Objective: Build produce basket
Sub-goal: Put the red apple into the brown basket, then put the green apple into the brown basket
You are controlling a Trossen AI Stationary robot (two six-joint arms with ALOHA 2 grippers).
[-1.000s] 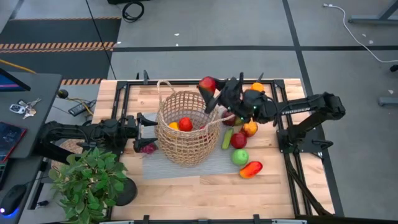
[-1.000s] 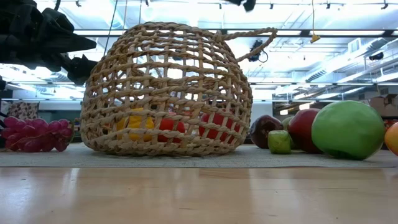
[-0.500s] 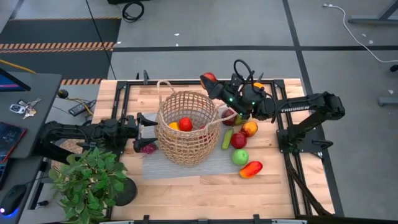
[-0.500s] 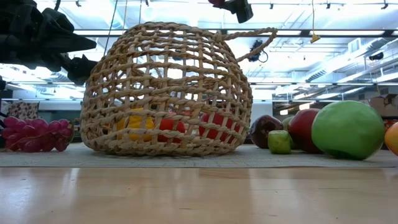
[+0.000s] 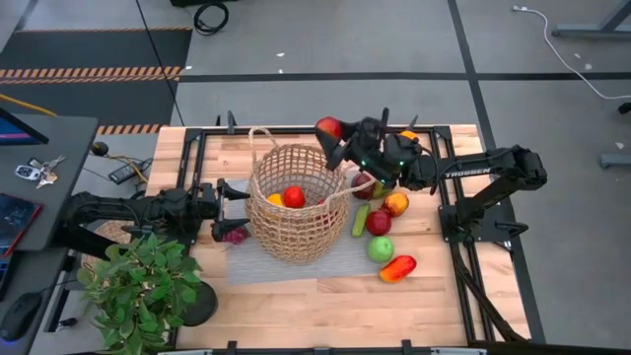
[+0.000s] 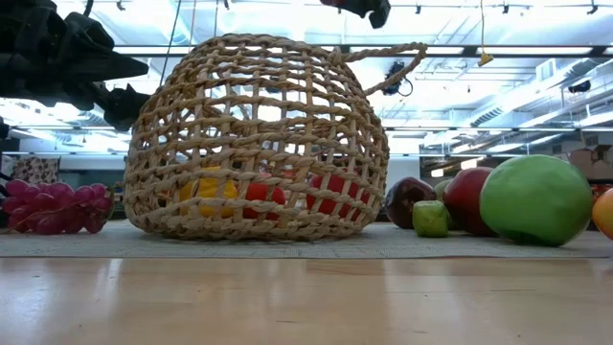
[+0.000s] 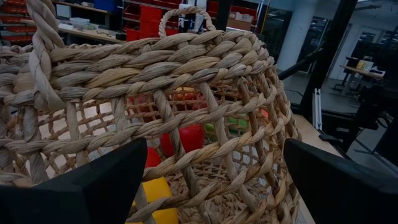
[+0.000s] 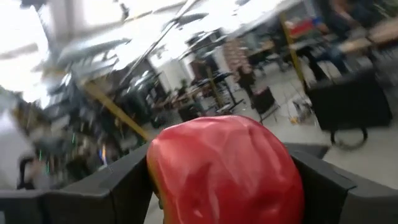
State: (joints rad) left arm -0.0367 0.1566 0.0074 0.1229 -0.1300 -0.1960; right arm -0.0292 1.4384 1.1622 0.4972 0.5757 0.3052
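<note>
Red apple [image 5: 328,128] sits clenched in the right end effector [image 5: 336,139], which is still poised by the basket [image 5: 292,202] rim at its one o'clock; a drop looks close. The left end effector [image 5: 225,203], spread wide, waits at nine o'clock. Loose produce [image 5: 381,248] lies at four o'clock on the surface [image 5: 325,306].

A glossy red apple [image 8: 225,167] fills the middle, clamped between the right gripper's [image 8: 225,186] two dark fingers [image 8: 127,186], with a blurred workshop room behind.
</note>
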